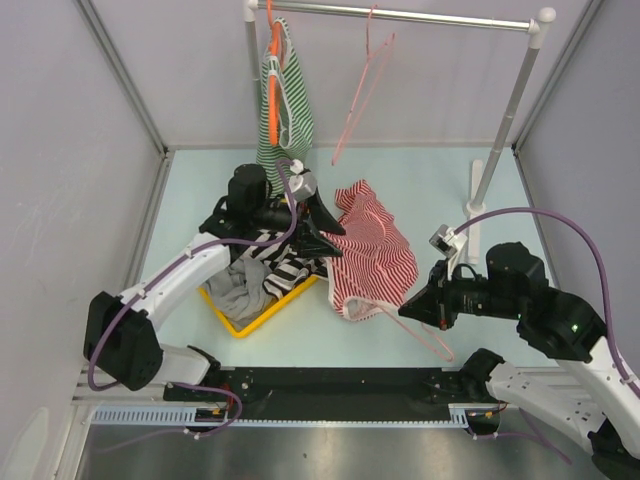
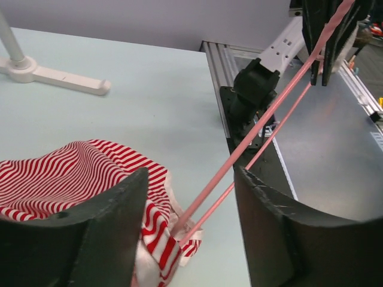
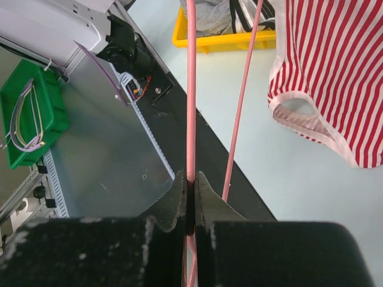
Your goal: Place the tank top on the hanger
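A: quick rundown on the arm hardware?
B: left arm (image 1: 170,280) and right arm (image 1: 560,345) look the same: white shell links, chunky black joint housings
A: cabling?
B: left cable (image 1: 200,250) is purple and runs externally from base to wrist. right cable (image 1: 530,209) is also purple, in a big free loop. green LED (image 1: 574,327) lit on one right-arm joint
A: hands?
B: left hand (image 1: 322,232) and right hand (image 3: 190,182) are both matte black. fingers (image 2: 90,239) are thick slabs with curved inner faces, and the edges are scuffed with pale flecks
A: anything else on the wrists?
B: small grey camera block (image 1: 441,238) on a white bracket at the right wrist
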`<action>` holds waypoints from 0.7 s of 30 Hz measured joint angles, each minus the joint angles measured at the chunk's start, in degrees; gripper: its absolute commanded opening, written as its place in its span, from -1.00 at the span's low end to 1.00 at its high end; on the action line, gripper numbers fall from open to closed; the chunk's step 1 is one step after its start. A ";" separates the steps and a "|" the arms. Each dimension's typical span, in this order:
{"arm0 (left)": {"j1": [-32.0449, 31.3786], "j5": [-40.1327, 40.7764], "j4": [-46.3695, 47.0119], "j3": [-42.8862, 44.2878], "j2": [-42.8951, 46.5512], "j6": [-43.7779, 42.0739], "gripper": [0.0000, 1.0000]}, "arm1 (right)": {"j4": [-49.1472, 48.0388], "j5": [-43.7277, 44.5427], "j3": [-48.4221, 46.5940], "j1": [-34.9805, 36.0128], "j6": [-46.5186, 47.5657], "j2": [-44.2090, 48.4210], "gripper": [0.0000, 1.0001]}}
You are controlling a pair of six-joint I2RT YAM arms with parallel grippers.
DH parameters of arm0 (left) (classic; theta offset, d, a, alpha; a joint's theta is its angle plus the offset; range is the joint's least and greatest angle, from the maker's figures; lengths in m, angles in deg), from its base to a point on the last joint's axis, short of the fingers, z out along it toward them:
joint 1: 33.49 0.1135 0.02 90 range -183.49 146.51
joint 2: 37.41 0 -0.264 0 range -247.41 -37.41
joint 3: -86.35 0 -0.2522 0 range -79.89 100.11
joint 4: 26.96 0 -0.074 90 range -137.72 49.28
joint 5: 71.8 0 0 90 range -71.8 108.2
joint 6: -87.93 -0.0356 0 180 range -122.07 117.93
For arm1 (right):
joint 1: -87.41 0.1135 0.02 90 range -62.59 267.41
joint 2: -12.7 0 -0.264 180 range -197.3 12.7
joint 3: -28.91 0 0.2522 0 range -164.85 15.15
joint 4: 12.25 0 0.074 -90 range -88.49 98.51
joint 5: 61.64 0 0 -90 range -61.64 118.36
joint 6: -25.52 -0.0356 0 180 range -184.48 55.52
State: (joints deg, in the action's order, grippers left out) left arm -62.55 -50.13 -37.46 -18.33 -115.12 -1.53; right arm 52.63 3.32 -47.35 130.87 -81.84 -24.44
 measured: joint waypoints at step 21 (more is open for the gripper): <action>0.28 -13.16 -0.48 -0.35 -1.79 1.07 -1.00 | 1.36 -4.37 0.00 -11.26 6.03 -1.31 -1.00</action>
State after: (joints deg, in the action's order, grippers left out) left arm -62.26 -63.29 -37.94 -18.68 -116.91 -0.46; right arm 53.98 -1.05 -47.35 119.62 -75.81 -25.75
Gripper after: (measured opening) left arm 0.052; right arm 0.033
